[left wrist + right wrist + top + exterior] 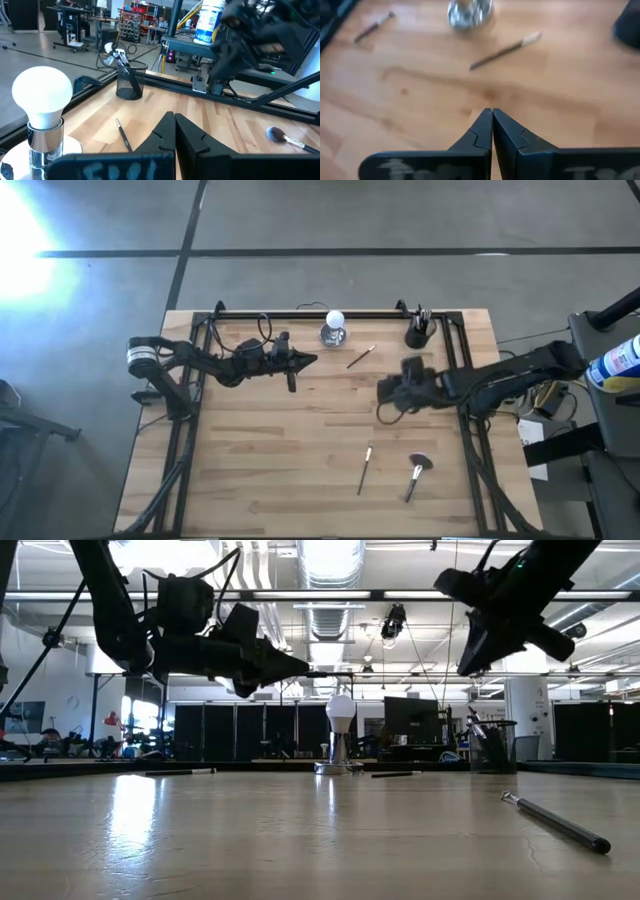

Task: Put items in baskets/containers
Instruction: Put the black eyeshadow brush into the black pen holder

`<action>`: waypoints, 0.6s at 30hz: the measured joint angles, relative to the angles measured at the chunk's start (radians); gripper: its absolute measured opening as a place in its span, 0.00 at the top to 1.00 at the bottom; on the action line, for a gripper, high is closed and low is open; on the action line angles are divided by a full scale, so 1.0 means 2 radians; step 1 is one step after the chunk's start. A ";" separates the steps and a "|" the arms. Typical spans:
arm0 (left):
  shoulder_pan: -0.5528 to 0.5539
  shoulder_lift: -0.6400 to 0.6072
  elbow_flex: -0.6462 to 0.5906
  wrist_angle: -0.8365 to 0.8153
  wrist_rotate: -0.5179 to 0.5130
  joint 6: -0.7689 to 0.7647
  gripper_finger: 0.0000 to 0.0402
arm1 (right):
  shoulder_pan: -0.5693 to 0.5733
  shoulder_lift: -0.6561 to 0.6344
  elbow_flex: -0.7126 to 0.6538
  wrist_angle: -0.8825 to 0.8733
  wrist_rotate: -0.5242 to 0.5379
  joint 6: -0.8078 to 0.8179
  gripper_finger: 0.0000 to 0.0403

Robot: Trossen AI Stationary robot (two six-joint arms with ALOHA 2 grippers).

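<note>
The black cup [418,333] stands near the table's far right corner with several brushes upright in it; it also shows in the left wrist view [131,83]. One slim brush [361,357] lies between the cup and the silver stand. A second brush [365,468] and the fan-headed brush [417,476] lie flat near the near edge. Another brush [374,27] shows in the right wrist view. My left gripper [308,361] hovers shut, left of the stand. My right gripper [384,393] hovers shut at mid-table. Both are above the wood and hold nothing.
The shiny silver stand with a white ball [333,329] sits at the far middle of the table. A black frame rail [300,313] runs along the far edge. Bare wood [260,450] lies on the near left.
</note>
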 joint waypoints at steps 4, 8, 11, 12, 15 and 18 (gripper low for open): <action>0.000 0.000 0.000 0.000 0.000 -0.001 1.00 | 0.025 0.059 0.027 0.000 -0.038 0.050 0.98; 0.000 0.000 -0.002 0.000 0.000 -0.001 1.00 | 0.048 0.118 0.062 -0.002 -0.078 0.095 0.98; 0.000 0.000 -0.002 0.000 0.000 -0.001 1.00 | 0.063 0.163 0.093 -0.022 -0.119 0.137 0.98; 0.000 0.000 -0.002 0.000 0.000 -0.001 1.00 | 0.067 0.177 0.103 -0.030 -0.135 0.146 0.98; 0.000 0.000 -0.002 -0.001 0.000 -0.001 1.00 | 0.077 0.219 0.136 -0.051 -0.192 0.170 0.95; 0.000 0.000 -0.002 -0.002 0.000 -0.001 1.00 | 0.087 0.256 0.169 -0.064 -0.246 0.183 0.89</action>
